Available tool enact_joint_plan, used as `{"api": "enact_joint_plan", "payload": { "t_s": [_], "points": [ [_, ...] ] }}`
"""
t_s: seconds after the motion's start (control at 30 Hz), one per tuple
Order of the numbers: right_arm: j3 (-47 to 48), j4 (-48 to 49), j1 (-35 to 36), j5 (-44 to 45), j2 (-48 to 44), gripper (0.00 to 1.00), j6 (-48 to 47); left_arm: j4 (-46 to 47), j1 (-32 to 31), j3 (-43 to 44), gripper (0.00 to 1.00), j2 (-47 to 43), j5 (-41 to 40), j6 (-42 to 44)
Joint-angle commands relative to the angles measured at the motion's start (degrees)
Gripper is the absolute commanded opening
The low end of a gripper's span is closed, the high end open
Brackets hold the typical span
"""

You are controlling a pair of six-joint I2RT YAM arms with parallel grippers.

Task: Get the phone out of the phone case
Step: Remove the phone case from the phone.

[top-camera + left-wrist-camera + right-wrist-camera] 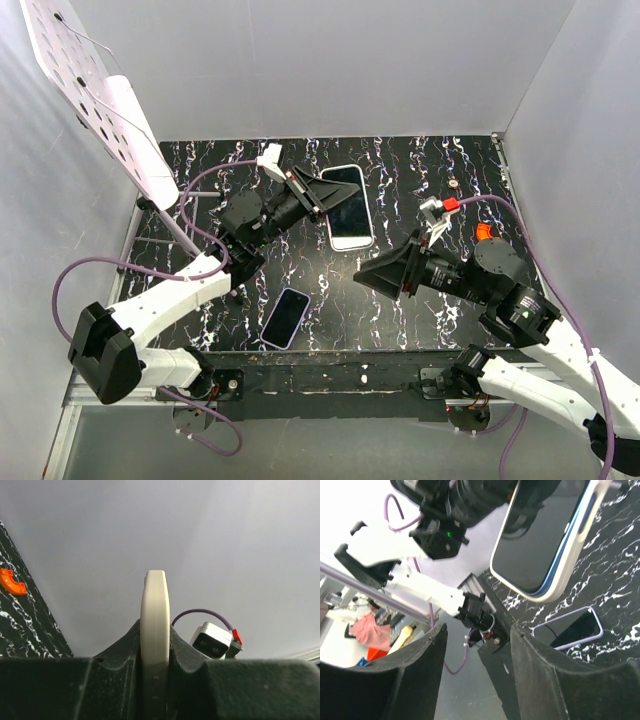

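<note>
Left gripper (155, 650) clenched on the cased phone (348, 208), held above the bench's (420, 195) far middle. Right gripper (479, 630) released, empty, nearby. Judged: phone rigid, glass slick and fragile; phone case (567, 572) pliable. Peel at a corner rim.

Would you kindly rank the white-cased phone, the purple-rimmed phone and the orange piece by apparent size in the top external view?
1. white-cased phone, largest, though the left gripper holds it lifted, nearer the camera.
2. purple-rimmed phone.
3. orange piece, clearly smallest.
</note>
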Motion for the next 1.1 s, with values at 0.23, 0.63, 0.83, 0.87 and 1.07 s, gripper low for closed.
{"api": "enact_joint_plan", "payload": {
  "t_s": [0.23,0.63,0.83,0.87,1.07],
  "points": [
    [-9.8,34.7,-0.1,11.3,3.6,0.68,-1.3,27.1,-1.8,-5.2,0.00,2.7,-13.3,-13.7],
    [-10.5,39.6,0.0,19.9,4.3,0.54,-3.3,40.8,-3.2,-2.4,0.00,10.4,-18.7,-16.5],
    [-11.6,42.5,0.3,20.9,5.6,0.51,-3.1,42.4,-3.5,-0.9,0.00,12.0,-19.7,-15.3],
    [-11.7,42.9,0.3,21.1,5.8,0.51,-3.0,42.4,-3.8,-0.8,0.00,12.2,-19.8,-15.2],
    [-11.8,43.3,0.5,22.0,6.5,0.49,-3.3,43.3,-4.0,-0.3,0.00,12.7,-20.0,-14.0]
  ]
}}
